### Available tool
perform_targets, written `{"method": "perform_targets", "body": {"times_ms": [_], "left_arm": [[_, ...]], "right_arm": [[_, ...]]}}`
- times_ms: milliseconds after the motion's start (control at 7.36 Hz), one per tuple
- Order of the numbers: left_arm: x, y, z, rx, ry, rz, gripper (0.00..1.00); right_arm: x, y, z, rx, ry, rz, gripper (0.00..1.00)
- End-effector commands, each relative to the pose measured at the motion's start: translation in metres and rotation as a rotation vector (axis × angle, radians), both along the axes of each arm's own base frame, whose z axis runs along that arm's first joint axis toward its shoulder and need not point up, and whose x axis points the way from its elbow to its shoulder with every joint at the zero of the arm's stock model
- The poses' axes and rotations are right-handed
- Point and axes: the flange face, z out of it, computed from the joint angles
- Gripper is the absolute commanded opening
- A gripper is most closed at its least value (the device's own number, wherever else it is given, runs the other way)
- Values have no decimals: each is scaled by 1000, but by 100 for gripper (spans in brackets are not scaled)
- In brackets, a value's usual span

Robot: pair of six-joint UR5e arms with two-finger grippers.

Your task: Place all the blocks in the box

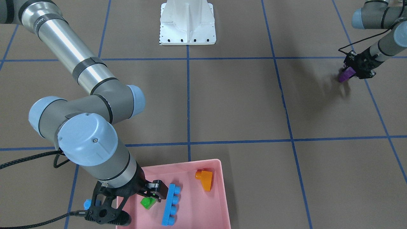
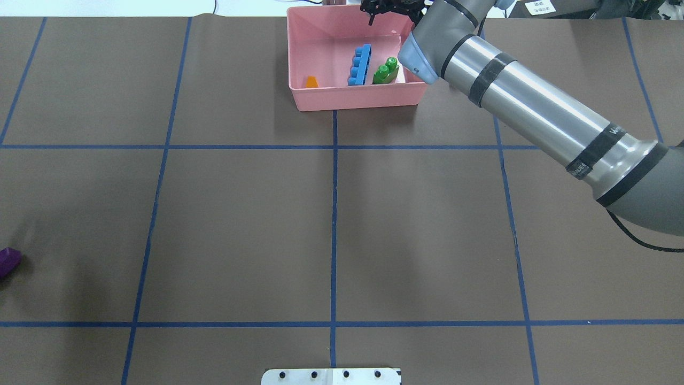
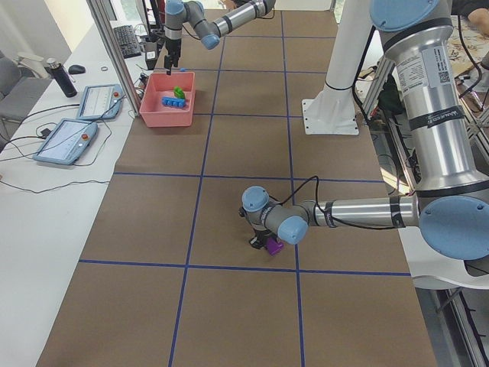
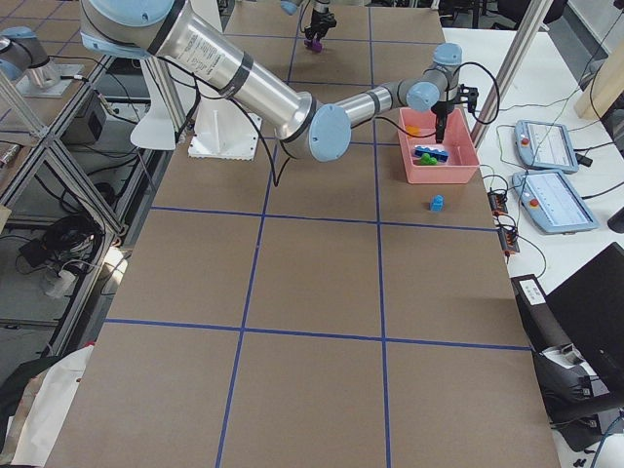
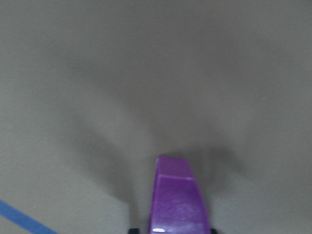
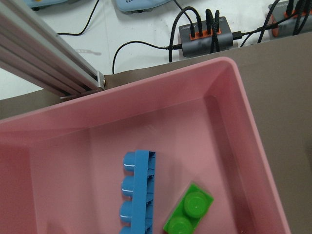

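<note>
Mostly boxed: three blocks in, two out.
Left claw (image 1: pixel 349 72) clenched on purple sloped block (image 1: pixel 344 76), upper right of front-facing view, well apart from pink box (image 1: pixel 223 190) at bottom centre. Right claw (image 1: pixel 155 193) released, over box's left part above green block (image 1: pixel 147 203); blue bar (image 1: pixel 171 205) and orange block (image 1: pixel 205 180) lie inside. Small blue cube (image 1: pixel 87 203) on surface, left of box.

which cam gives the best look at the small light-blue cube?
Exterior right: the small light-blue cube sits whole and unblocked on the table, just outside the pink box. Front-facing shows only a sliver, mostly hidden by the right arm. Exterior left shows only a bit of it; overhead and both wrist views don't show it.
</note>
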Motion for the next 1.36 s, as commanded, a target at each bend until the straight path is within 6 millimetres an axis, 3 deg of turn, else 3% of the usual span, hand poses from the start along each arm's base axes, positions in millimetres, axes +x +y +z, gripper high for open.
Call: {"method": "perform_targets", "body": {"times_ms": [0,136,272,543,679,815,951,1087,1223], "left_arm": [[13,-128,-123,-81,71,-138,0],[37,-193,-213,-114,53,-181,0],[46,-231,-287,-153,52,-242,0],[80,-311,-396,-242,74,-367,0],[93,-342,-437,-278,76,-406,0],[109,-373,-475,-307,90,-449,0],[122,-393,-494,-334,120,-498,0],[138,-417,-500,-341,151,-548,0],[176,-423,-505,-301,145,-630,0]], "right_arm": [[66,-18,49,2,9,7,100],[89,-23,85,41,54,-30,100],[91,-19,124,23,86,-40,100],[96,-16,170,-5,136,-46,100],[93,-14,188,-21,157,-46,100],[75,-12,207,-1,181,-43,100],[63,-10,217,5,167,-40,100],[53,-7,215,5,167,-47,100],[39,-6,209,18,180,-46,100]]}}
